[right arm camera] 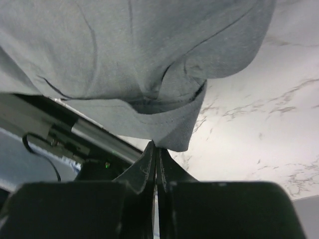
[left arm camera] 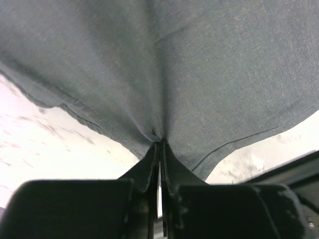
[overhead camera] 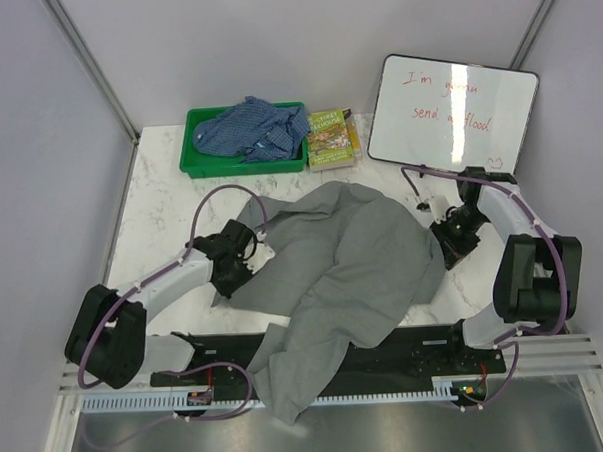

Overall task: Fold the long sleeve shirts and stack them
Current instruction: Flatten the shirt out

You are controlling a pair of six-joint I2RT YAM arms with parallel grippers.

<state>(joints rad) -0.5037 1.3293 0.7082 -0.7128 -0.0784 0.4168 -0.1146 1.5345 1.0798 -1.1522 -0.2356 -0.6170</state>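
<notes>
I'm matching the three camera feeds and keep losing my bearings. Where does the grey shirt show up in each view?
Top external: the grey shirt sprawls across the table's centre between the arms, with one part hanging over the near edge.
Left wrist: the grey shirt fills the upper frame, its hem pinched in the left end effector.
Right wrist: the grey shirt is upper left, its edge pinched in the right end effector.
Shared landmark: the white marble tabletop.

white marble-pattern table [overhead camera: 160, 192], plain pale grey walls [overhead camera: 273, 37], metal corner posts [overhead camera: 89, 65], whiteboard [overhead camera: 452, 109] leaning at back right
</notes>
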